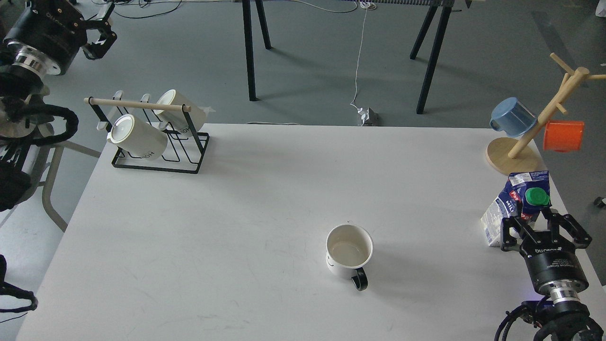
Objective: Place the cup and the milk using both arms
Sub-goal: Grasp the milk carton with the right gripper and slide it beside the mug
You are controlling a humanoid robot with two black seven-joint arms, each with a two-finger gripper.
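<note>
A broad white rectangular table [236,199] carried everything. At its far left a black wire rack [156,142] held two lettered white mugs [137,137] on their sides; at the far right a wooden mug tree [535,132] bore a blue cup [512,117] and an orange cup [563,135]. The dark blue and white milk carton [509,206] stood near the right edge, green cap uppermost, leaning slightly. The right gripper [544,222] straddled it, fingers spread beside it; contact unclear. The squat white cup [349,251] sat upright, centre-front, black handle toward the robot. The left gripper [102,35] hung beyond the table's corner, fingers apart.
</note>
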